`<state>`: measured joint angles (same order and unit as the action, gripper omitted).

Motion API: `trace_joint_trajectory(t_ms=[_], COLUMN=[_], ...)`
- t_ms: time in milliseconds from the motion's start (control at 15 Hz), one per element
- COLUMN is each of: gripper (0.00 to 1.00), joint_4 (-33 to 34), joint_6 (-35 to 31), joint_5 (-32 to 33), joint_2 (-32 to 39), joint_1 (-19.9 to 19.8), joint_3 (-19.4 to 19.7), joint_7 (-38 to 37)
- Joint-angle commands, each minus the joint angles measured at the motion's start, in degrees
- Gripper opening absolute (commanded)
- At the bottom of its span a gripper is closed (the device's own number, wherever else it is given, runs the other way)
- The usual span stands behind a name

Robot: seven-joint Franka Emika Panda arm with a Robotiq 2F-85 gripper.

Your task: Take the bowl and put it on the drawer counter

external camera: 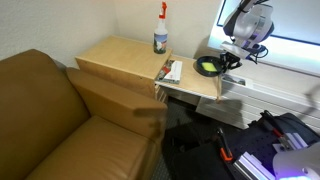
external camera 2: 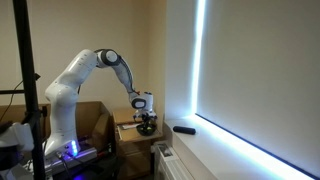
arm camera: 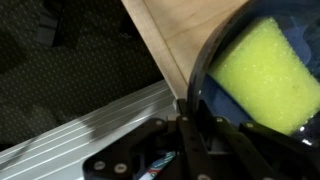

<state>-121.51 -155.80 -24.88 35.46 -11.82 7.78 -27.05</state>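
Observation:
The bowl (external camera: 207,67) is dark outside and inside, with a yellow-green sponge in it. It is at the right end of the lower wooden shelf board (external camera: 192,86). My gripper (external camera: 223,62) comes from the right and its fingers pinch the bowl's near rim. In the wrist view the gripper (arm camera: 188,112) is closed on the dark rim of the bowl (arm camera: 262,58). I cannot tell whether the bowl rests on the board or is just off it. The drawer counter (external camera: 112,55) is the broad tan top to the left. In an exterior view the gripper (external camera 2: 147,122) hangs low by the window.
A spray bottle (external camera: 160,34) with a red nozzle stands at the counter's back right. Papers (external camera: 170,71) lie on the shelf board's left end. A brown couch (external camera: 50,115) fills the left front. A ribbed grey radiator (arm camera: 90,125) runs beside the board.

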Motion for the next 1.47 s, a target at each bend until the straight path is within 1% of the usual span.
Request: trace_joint_trajectory(t_ms=[0,67,267,400,600,733,800,867,933,1000,1067,1133,1200,1333,1400], gripper=[0.01,0.03,0.02,0.02,0.02,0.02,0.02,0.02,0.02,0.02,0.02,0.08,0.08,0.08,0.02], joint_4=[-6.4,-8.2,-12.9,-16.5,-23.5,-25.9,-26.6,-25.6,-24.5,-23.2,-22.6,-23.2,-22.8,-22.8,-22.8], joint_6=[-0.5,0.1,0.5,1.0,3.6,6.2,6.7,8.6,11.6,17.0,19.7,14.2,16.7,18.1,18.2], joint_5=[-1.0,0.4,3.5,5.0,4.5,3.0,1.1,-2.7,-5.3,-7.9,-9.0,-5.7,-6.8,-7.2,-7.2], joint_2=[-7.9,-9.9,-14.6,-18.5,-27.2,-32.2,-34.5,-35.9,-37.3,-39.0,-40.8,-35.9,-37.8,-39.9,-40.0], joint_1=[-0.4,0.6,2.6,3.5,3.9,5.1,6.1,7.3,8.9,10.4,12.3,11.6,13.1,14.4,14.3], joint_3=[-2.9,-2.6,-2.3,-2.8,-5.8,-8.2,-9.7,-11.4,-12.2,-12.8,-13.3,-11.4,-12.1,-12.7,-12.6], joint_7=[6.9,7.8,11.0,13.0,19.2,22.2,23.7,24.1,23.2,22.8,20.5,21.2,20.3,19.0,19.0])
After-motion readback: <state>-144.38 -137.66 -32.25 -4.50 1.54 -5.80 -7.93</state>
